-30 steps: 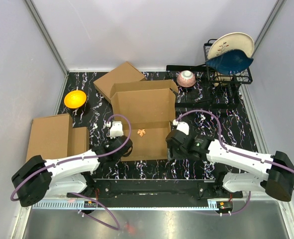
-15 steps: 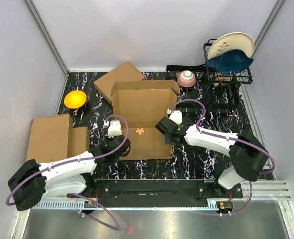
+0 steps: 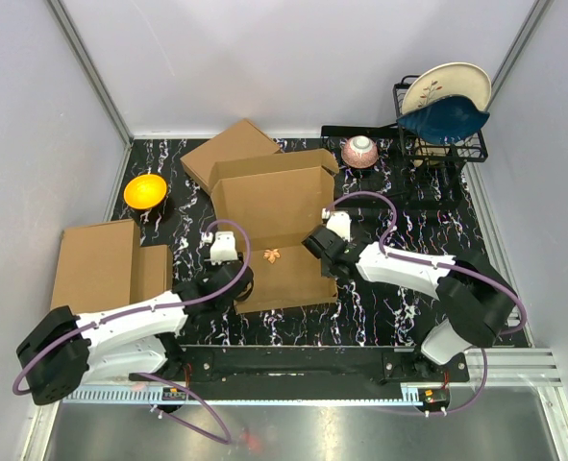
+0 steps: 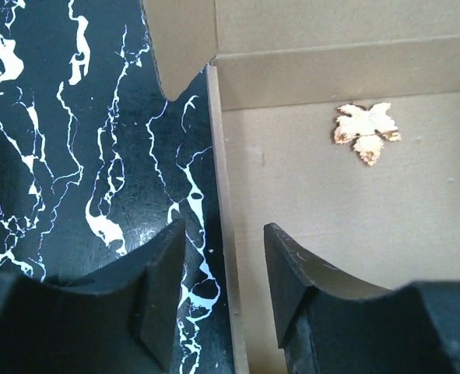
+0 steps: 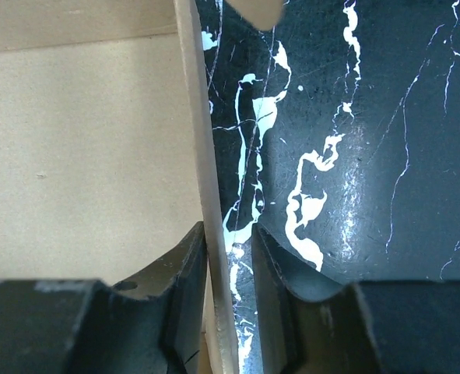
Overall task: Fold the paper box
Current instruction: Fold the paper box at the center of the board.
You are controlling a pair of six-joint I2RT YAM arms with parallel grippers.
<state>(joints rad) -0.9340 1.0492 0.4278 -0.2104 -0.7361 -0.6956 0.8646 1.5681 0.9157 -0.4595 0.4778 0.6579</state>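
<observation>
We see the black marbled surface (image 3: pixel 389 307) carrying the box (image 3: pixel 274 206), which lies open near its middle between the 2 arms, side walls upright. A flat cardboard slab (image 3: pixel 96 264) lies well apart from it, at the left edge.

The left end effector (image 4: pixel 223 234) straddles the box's left wall with its fingers apart. 1 finger is over the surface outside, 1 is over the box floor, and neither touches the wall.

The right end effector (image 5: pixel 230 234) straddles the right wall with its fingers nearly together. The inner finger meets the cardboard, while a sliver of surface shows between the wall and the outer finger.

A small gold leaf (image 4: pixel 366 132) marks the box floor.
</observation>
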